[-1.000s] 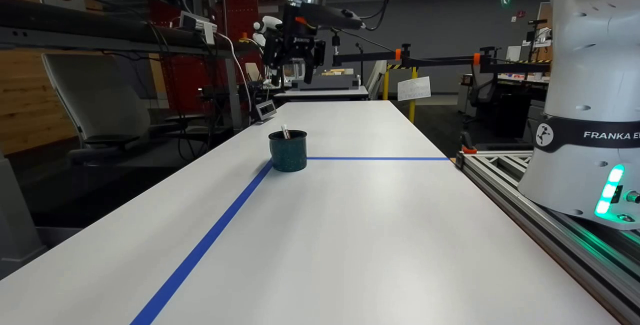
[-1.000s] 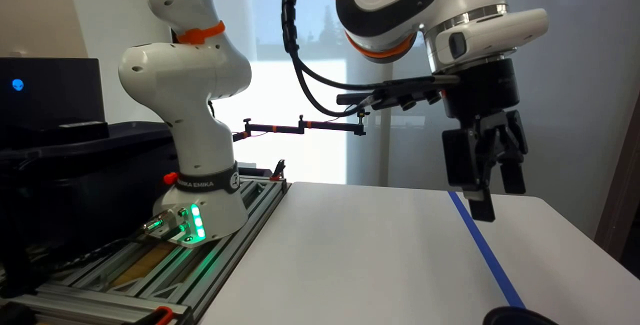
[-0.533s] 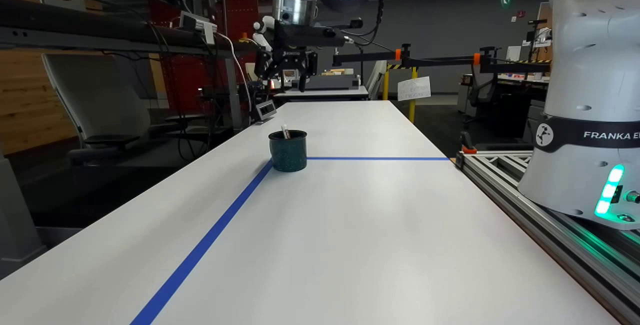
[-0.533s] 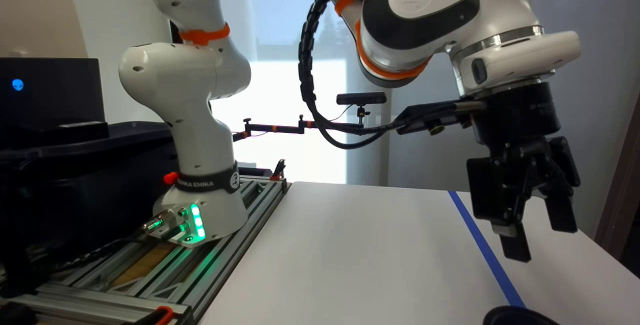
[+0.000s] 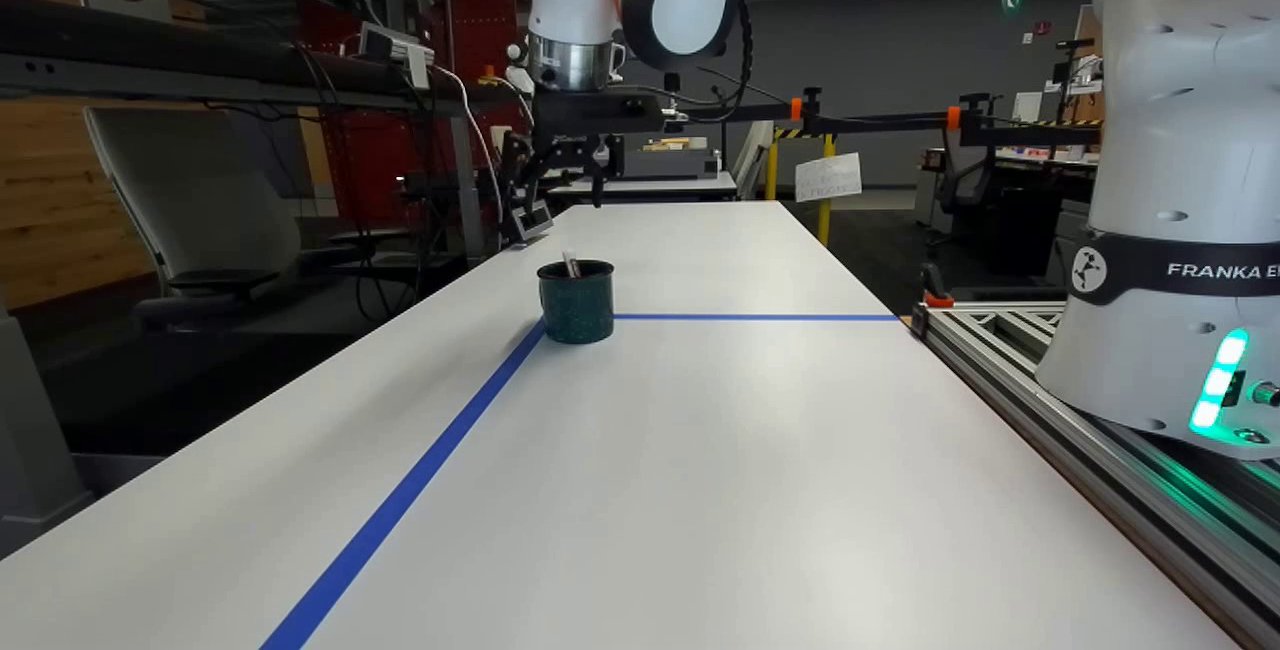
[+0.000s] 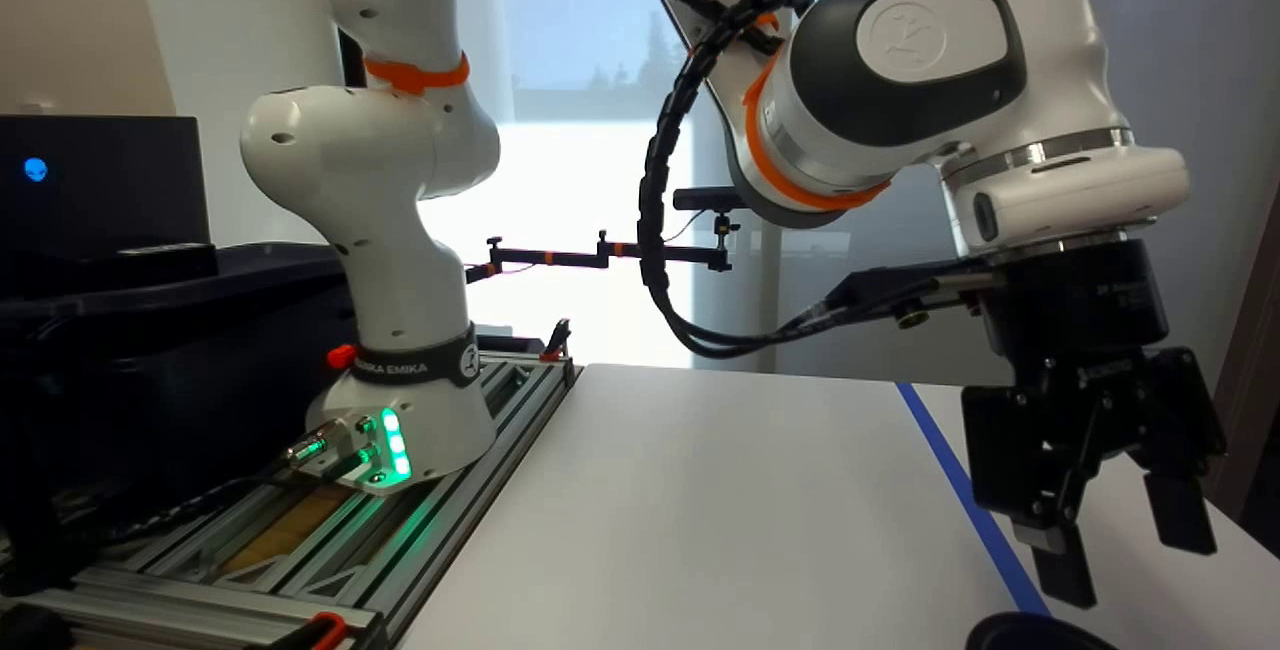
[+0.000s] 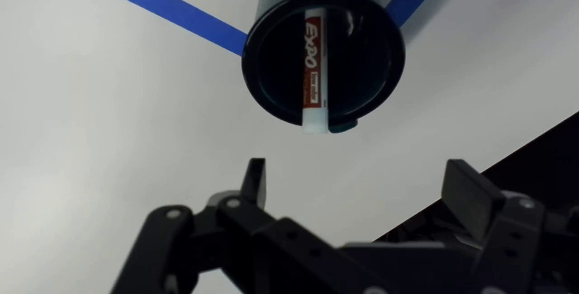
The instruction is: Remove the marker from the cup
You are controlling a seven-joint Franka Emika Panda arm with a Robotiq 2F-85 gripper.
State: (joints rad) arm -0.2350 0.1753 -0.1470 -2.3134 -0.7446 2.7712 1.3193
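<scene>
The dark teal cup (image 5: pixel 576 315) stands upright on the white table in an exterior view; only its rim (image 6: pixel 1035 633) shows at the bottom edge in an exterior view. The marker (image 5: pixel 571 265) leans inside the cup with one end above the rim. In the wrist view the marker (image 7: pixel 315 63) has a red-brown label and a pale end reaching over the rim of the cup (image 7: pixel 253 59). My gripper (image 7: pixel 359 181) is open and empty, its fingers wide apart, short of the marker's pale end. In both exterior views the gripper (image 5: pixel 560 202) (image 6: pixel 1123 542) hangs above the table, apart from the cup.
Blue tape lines (image 5: pixel 420 470) meet at the cup on the white table (image 5: pixel 700 490). A small grey device (image 5: pixel 531 220) sits at the table's edge near the gripper in that exterior view. The table edge and dark floor (image 7: pixel 543 158) lie at right in the wrist view.
My gripper has moved down toward the table, leftward in an exterior view and rightward in an exterior view. It has stayed open. The cup and marker have not moved.
</scene>
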